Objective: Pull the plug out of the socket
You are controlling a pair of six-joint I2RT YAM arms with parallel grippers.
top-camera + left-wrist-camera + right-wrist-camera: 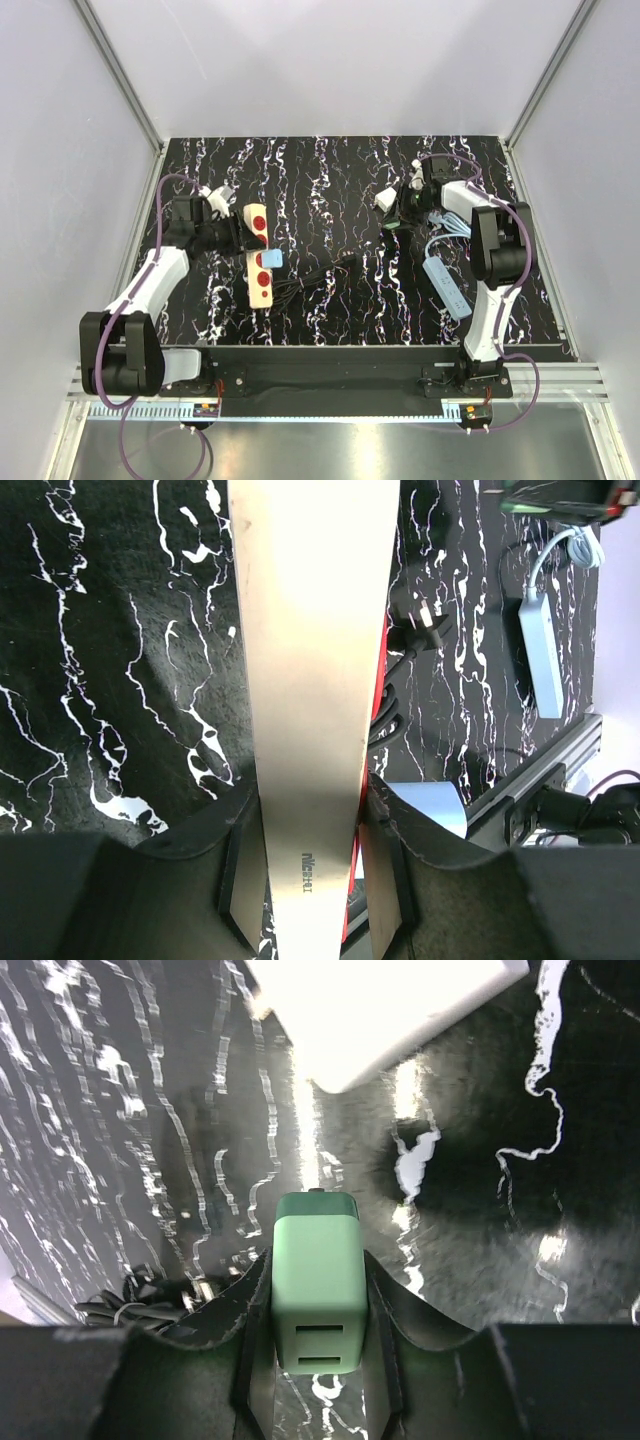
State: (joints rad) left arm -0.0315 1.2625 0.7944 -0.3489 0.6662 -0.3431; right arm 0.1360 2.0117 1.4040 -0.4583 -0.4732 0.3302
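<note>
The small white cube-shaped plug [385, 198] sits in no outlet. It appears to rest on the black, white-veined counter [330, 180], right of centre and well apart from the narrow beige power-strip socket [258, 232] with its red round spots.

Just beside the plug is the right hand [398, 213]. Its wrist view shows it clenched not on the cube but on a pale green block [318, 1290] with two slots in its end. In that view the cube is only a glaring white corner ahead of the fingertips.

Across the counter, the left hand [310, 795] is clamped on the socket's body, one finger on each side. A small light blue block [271, 258] touches the socket's right edge; whether it is plugged in cannot be told. The black cord [315, 275] lies bunched just to the right of it.

Judging from this, the pull itself looks done, since neither the white plug nor the green block is joined to the socket. What seems left is to put down what the right hand carries and free the strip from the left hand.
</note>
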